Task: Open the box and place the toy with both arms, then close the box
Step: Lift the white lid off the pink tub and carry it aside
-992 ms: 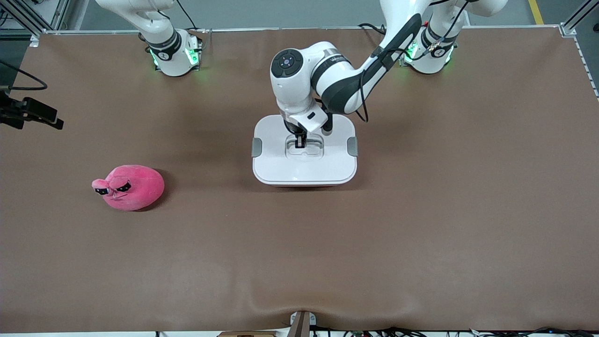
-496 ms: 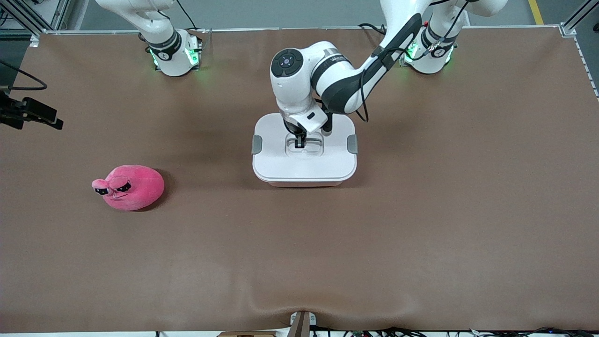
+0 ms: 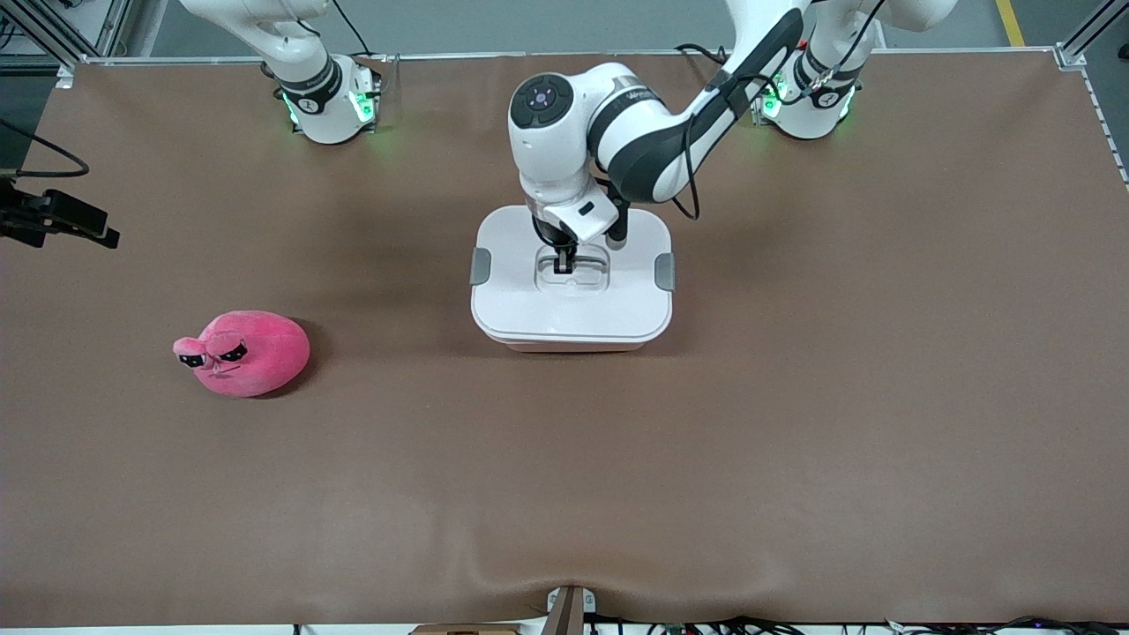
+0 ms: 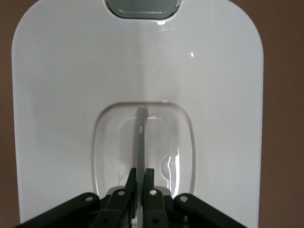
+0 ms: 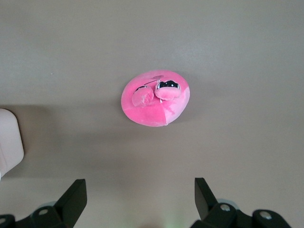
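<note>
The box (image 3: 529,309) sits mid-table, its white lid (image 4: 61,95) on top and a strip of pink tub showing under the lid's near edge. My left gripper (image 3: 563,262) reaches down into the lid's recess, shut on the thin upright handle (image 4: 141,137), which is pinched between the fingers of the left gripper (image 4: 140,178). The pink toy (image 3: 242,353) lies on the table toward the right arm's end. My right gripper (image 5: 140,199) hangs open high over the table, empty, with the toy (image 5: 155,98) below and ahead of it.
Grey clips (image 3: 481,266) (image 3: 664,272) sit on the lid's two short sides. A black device with a cable (image 3: 53,220) juts in at the right arm's end of the table. The brown mat (image 3: 794,441) is bare around box and toy.
The left gripper finished closing on the handle. The left arm and the lid have risen slightly, and the pink tub edge now shows beneath the lid. The toy has not moved.
</note>
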{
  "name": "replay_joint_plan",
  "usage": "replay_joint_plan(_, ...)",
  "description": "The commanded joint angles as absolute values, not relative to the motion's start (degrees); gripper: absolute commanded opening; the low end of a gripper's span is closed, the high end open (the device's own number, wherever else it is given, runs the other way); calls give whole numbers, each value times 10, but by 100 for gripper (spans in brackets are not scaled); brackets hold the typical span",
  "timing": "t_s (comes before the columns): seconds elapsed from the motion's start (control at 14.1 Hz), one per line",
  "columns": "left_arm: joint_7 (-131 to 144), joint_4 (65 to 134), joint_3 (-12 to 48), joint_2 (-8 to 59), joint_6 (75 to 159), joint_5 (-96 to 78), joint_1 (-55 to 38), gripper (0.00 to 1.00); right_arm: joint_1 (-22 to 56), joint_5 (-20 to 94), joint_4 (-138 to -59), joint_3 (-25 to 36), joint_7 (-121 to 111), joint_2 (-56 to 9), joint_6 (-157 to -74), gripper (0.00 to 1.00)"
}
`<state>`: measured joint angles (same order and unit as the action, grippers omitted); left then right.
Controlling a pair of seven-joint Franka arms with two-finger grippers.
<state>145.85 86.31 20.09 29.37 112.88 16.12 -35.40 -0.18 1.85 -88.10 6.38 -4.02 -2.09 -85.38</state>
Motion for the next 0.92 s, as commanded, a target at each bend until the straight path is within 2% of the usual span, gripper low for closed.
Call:
replay_joint_plan(0.0,1427,865,203,254,1088,169,-350,0,-7,16,-877,61,-47,-21,-854,100)
replay_joint_plan(0.35,1378,863,203,203,1051,159,-330,0,-4,16,-876,61,-47,-22,-854,100)
replay_joint_plan(0.64,1266,862,203,153,1033,109,-270,0,0,17,-884,60,-46,-41,-855,100)
replay_joint_plan(0.85,1167,862,203,133,1018,84,-214,0,2,18,-923,59,-47,-51,-905,100)
